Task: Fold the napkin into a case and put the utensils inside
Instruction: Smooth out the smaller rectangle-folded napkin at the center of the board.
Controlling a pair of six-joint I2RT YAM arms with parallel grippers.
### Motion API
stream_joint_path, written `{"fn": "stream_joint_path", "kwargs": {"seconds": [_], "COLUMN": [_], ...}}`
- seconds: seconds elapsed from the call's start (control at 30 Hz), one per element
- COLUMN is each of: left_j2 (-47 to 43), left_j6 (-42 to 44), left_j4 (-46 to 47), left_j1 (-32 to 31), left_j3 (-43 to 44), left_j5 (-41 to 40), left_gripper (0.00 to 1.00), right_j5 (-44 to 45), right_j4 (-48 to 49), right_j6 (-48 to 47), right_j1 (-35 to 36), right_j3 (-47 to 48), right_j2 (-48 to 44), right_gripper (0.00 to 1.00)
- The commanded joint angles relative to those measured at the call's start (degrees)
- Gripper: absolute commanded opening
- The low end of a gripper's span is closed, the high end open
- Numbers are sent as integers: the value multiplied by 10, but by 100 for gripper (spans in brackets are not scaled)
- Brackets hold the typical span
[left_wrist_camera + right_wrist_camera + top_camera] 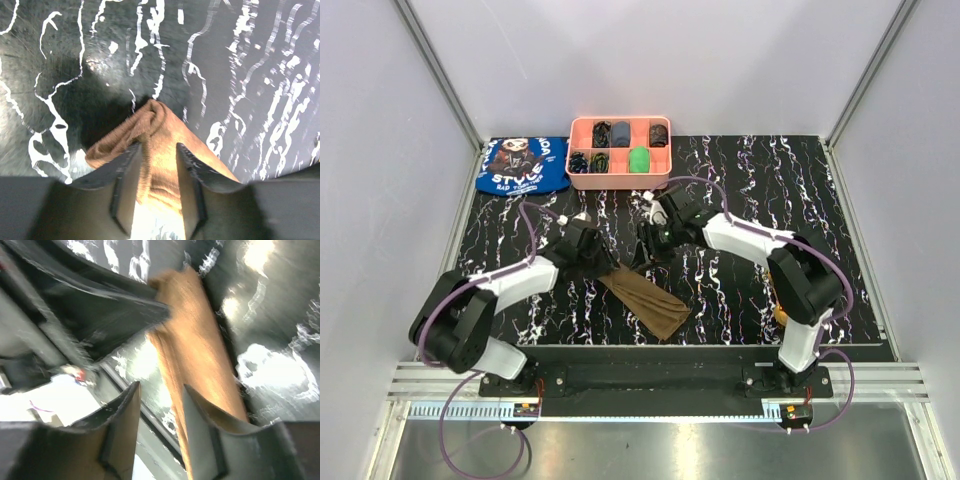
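Top view. The napkin [645, 300], a long olive-brown folded strip, lay on the black marbled bench [750, 200] on the near side of the pink tray [620, 183], well apart from it. The strip ran slantwise, its farther end pointing toward the tray's left half and its nearer end lying below the tray's right corner. The left hand [608, 262] stood at the strip's farther end, on the near side of the tray's left half. The right hand [646, 250] stood on the near side of the tray's right half, above the strip's far edge. A blue cloth [523, 165] with white lettering lay just beside the tray's left wall.

Left wrist view. The left hand's fingers [127, 162] stood partly apart, and the bunched end of the napkin lay in the gap between them, reaching past the tips. The fingers were not pressed together on the cloth.

Right wrist view. The right hand's fingers [122, 415] also stood partly apart, with nothing between them. The napkin lay beyond the fingertips, partly in view through the gap.
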Motion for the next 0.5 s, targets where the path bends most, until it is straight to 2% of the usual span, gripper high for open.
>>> {"fn": "stream_joint_path", "kwargs": {"seconds": [0.0, 0.07, 0.2, 0.23, 0.33, 0.37, 0.47], "left_j2": [-77, -103, -154, -161, -172, -169, -151], "left_j6": [36, 41, 14, 5, -33, -47, -94], "left_j4": [-61, -85, -90, -88, -49, -28, 58], "left_j1": [-3, -5, -21, -30, -78, -90, -133], "left_j3": [38, 36, 2, -16, -55, -66, -100], "left_j5": [10, 13, 46, 51, 78, 87, 94], "left_gripper": [43, 44, 43, 35, 22, 15, 9], "right_j5": [102, 123, 126, 127, 145, 153, 168], "right_j4": [-132, -141, -154, -154, -161, -163, -167], "right_j6": [-95, -103, -105, -109, -130, -135, -153], "right_j1": [-1, -1, 2, 7, 30, 39, 44], "right_j3": [-11, -29, -51, -56, -67, -71, -80], "right_j2": [-69, -84, -118, -125, -144, -147, -152], "right_gripper": [53, 61, 65, 68, 74, 76, 80]}}
